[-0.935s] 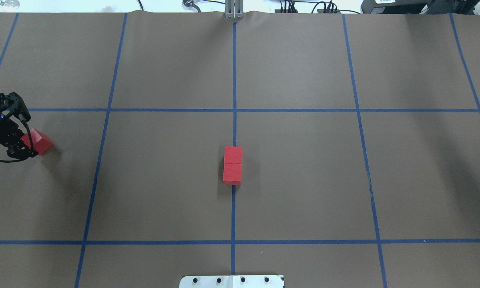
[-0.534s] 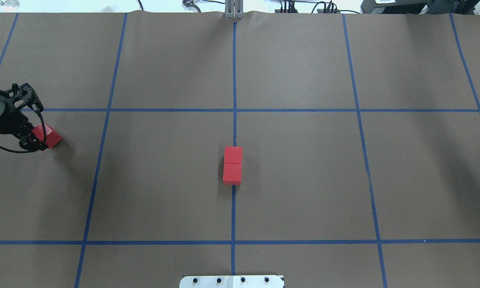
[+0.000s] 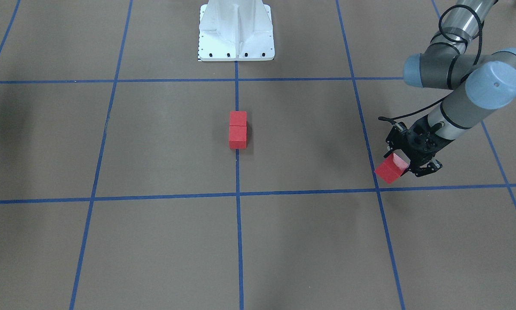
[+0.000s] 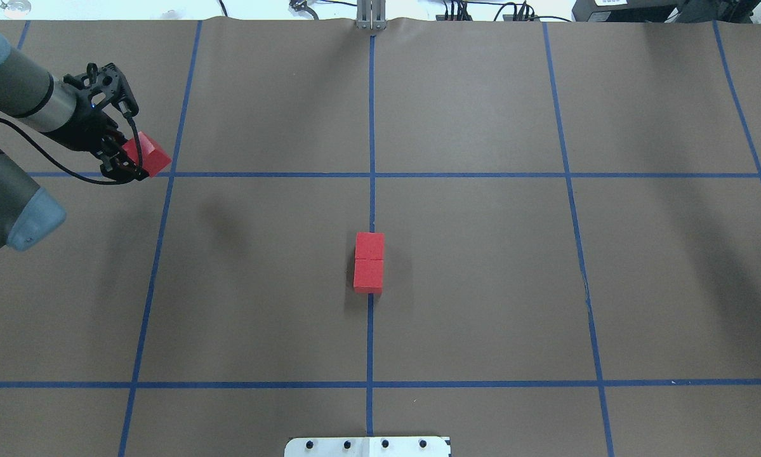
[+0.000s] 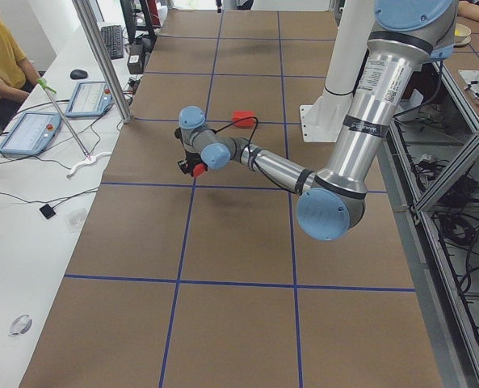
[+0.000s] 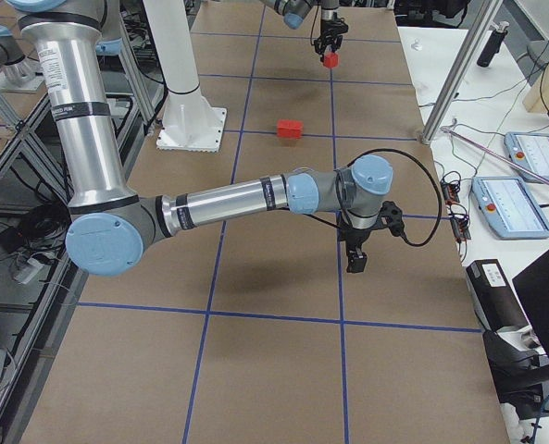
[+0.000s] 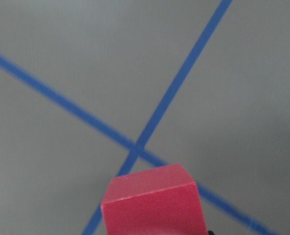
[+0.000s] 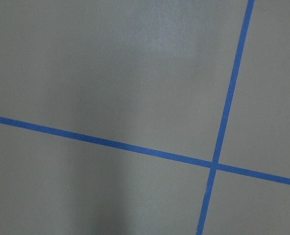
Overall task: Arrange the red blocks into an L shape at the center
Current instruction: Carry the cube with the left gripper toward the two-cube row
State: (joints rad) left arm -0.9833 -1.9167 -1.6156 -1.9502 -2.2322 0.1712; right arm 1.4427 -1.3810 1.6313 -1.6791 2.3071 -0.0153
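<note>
Two red blocks (image 4: 369, 260) lie end to end on the blue tape line at the center (image 4: 329, 254) of the brown board, also seen as the pair of red blocks (image 3: 237, 129) in the front-facing view. My left gripper (image 4: 131, 158) is shut on a third red block (image 4: 148, 154), held above a tape crossing at the board's left. That held block (image 7: 154, 203) fills the bottom of the left wrist view. My right gripper (image 6: 355, 257) shows only in the exterior right view, hanging over bare board; whether it is open or shut I cannot tell.
The white robot pedestal (image 3: 236, 32) stands at the near middle edge. A person sits at a side table with tablets (image 5: 29, 129) beyond the board's far edge. Metal posts (image 5: 102, 56) rise along that edge.
My left gripper has carried the red block away from the robot and to the right, from the left edge to the tape crossing. The two central blocks have not moved.
</note>
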